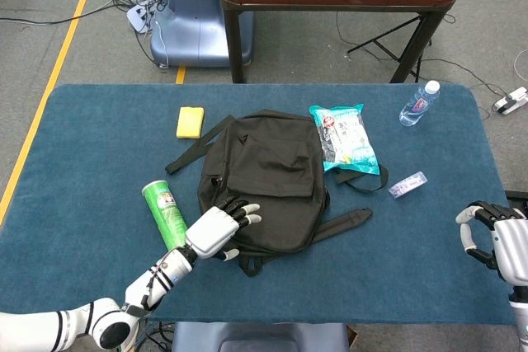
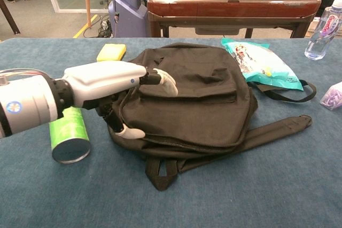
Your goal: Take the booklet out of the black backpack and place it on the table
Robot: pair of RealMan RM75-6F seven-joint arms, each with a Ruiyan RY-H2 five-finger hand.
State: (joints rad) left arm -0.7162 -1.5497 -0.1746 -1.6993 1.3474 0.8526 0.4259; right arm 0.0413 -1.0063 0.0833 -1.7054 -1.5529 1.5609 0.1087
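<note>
A black backpack [image 1: 268,179] [image 2: 197,97] lies flat and closed in the middle of the blue table; no booklet shows. My left hand [image 1: 219,230] [image 2: 115,86] hovers over the backpack's near left edge with its fingers spread and its thumb low by the zipper seam, holding nothing. My right hand [image 1: 495,241] sits at the table's right front edge, far from the bag, with its fingers curled in and nothing in them. It is outside the chest view.
A green can [image 1: 167,216] [image 2: 67,134] lies just left of the backpack, beside my left forearm. A yellow sponge [image 1: 190,121], a snack bag [image 1: 345,139], a water bottle [image 1: 419,103] and a small clear packet [image 1: 407,185] lie around the bag.
</note>
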